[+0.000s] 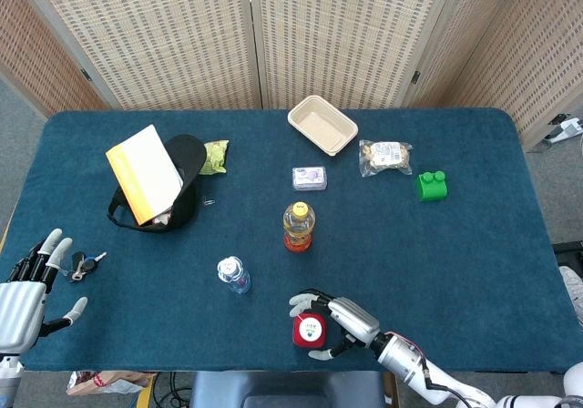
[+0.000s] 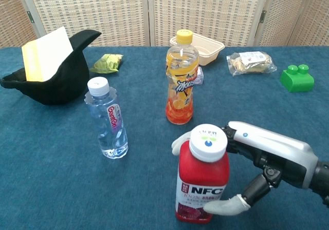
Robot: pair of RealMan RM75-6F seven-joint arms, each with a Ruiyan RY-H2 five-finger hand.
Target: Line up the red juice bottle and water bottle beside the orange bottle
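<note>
Table covered in dark blue cloth is carrying: clear plastic water bottle, orange drink bottle with yellow cap, red juice bottle with white cap, all standing upright. Also lying on it: black cap holding a yellow-edged notebook, green snack packet, beige tray, green block, keys.
</note>
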